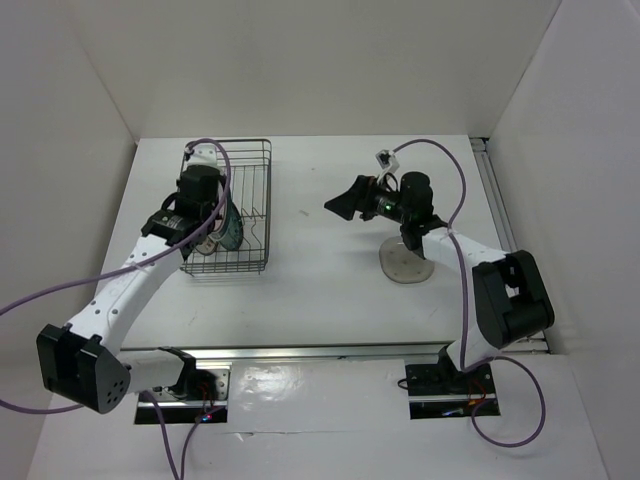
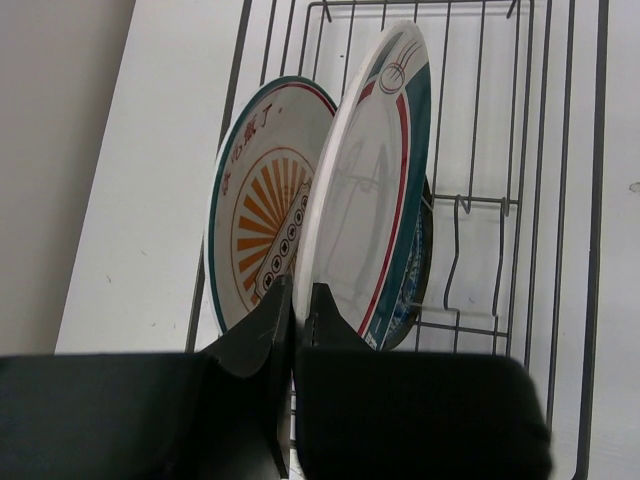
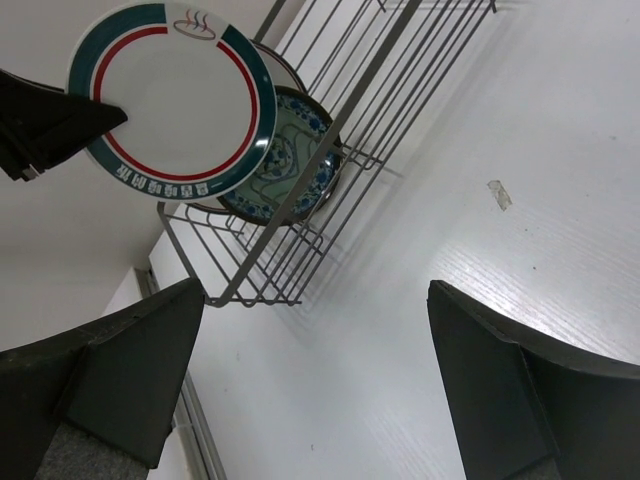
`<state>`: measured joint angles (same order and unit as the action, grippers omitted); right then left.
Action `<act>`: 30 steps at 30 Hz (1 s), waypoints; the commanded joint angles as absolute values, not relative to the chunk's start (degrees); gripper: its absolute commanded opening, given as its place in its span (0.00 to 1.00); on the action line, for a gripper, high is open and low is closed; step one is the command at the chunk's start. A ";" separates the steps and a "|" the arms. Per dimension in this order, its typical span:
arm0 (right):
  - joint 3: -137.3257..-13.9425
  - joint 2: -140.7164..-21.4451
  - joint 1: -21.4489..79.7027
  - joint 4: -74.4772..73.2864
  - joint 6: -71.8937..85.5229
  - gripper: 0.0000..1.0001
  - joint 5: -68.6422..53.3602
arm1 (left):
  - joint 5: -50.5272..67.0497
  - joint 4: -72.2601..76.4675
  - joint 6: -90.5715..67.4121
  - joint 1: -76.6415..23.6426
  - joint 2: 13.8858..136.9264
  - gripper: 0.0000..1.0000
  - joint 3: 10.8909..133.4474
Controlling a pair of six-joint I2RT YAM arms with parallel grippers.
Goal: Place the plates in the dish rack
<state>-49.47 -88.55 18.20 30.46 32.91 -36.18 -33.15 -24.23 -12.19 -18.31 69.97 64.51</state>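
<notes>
Left wrist view — left claw (image 2: 295, 312) clamped on the steam-logo plate (image 2: 365, 190), its lettering unreadable — right claw (image 3: 315, 370) spread wide, empty.

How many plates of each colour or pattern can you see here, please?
orange sunburst plate: 1
teal-rimmed white plate: 1
blue patterned plate: 1
clear greyish plate: 1
Total: 4

I'm driving two white-shelled arms (image 1: 125, 285) with boxy black joint housings (image 1: 512, 297). A purple cable (image 1: 40, 300) trails from each one. The left gripper (image 2: 300, 290) has matte black wedge fingers (image 2: 250, 340). The right gripper (image 3: 316, 292) has the same fingers, with grey textured bases. A small green light (image 1: 388, 209) glows on the right wrist.
</notes>
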 commanded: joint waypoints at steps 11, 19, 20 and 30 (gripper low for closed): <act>-49.04 -85.34 16.79 33.05 32.70 1.00 -37.97 | -29.18 -23.02 -16.00 -18.46 75.59 0.00 69.43; -49.04 -85.34 16.79 33.57 32.70 1.00 -38.50 | -31.02 -23.03 -15.21 -18.46 72.78 0.00 69.43; -49.04 -85.34 16.79 33.57 32.70 1.00 -38.50 | -31.03 -23.03 -15.21 -18.46 72.77 0.00 69.96; -49.04 -85.87 16.79 33.57 32.70 1.00 -38.50 | -30.68 -24.70 -15.55 -18.46 69.52 0.00 71.72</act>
